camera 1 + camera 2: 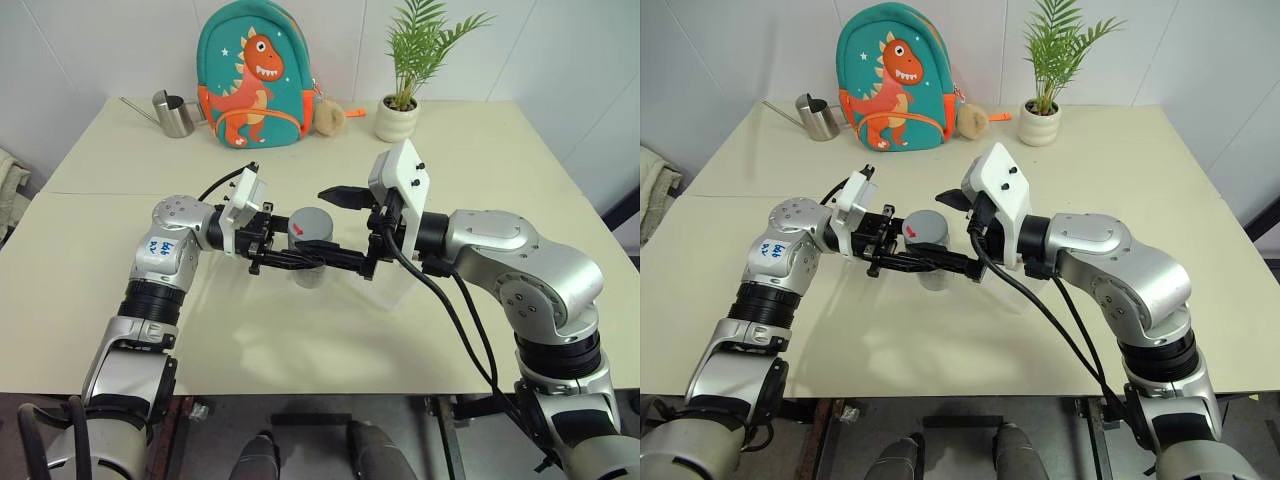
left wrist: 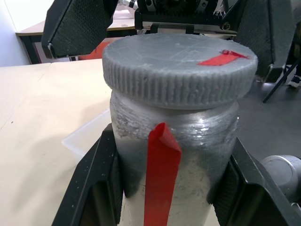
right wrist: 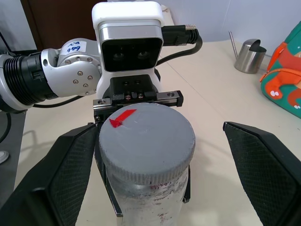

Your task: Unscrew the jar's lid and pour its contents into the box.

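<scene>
The jar is held upright above the table, its long axis vertical and its lid facing up, still screwed on. It is clamped about its body by the left gripper, whose two black fingers are closed on either side of the glass just below the lid, reaching in level from the left. A red strip is seen down the jar's front, and a small red mark lies on the lid near its edge. The right gripper is set around the lid from the opposite side with its fingers spread wide; a gap is left between each pad and the lid's ribbed rim, so nothing is gripped by it. The box rests on the table just right of the jar, partly hidden under the right wrist. Farther back, a steel watering can, a teal dinosaur backpack and a potted plant stand in a row near the table's far edge, well apart from the jar.
</scene>
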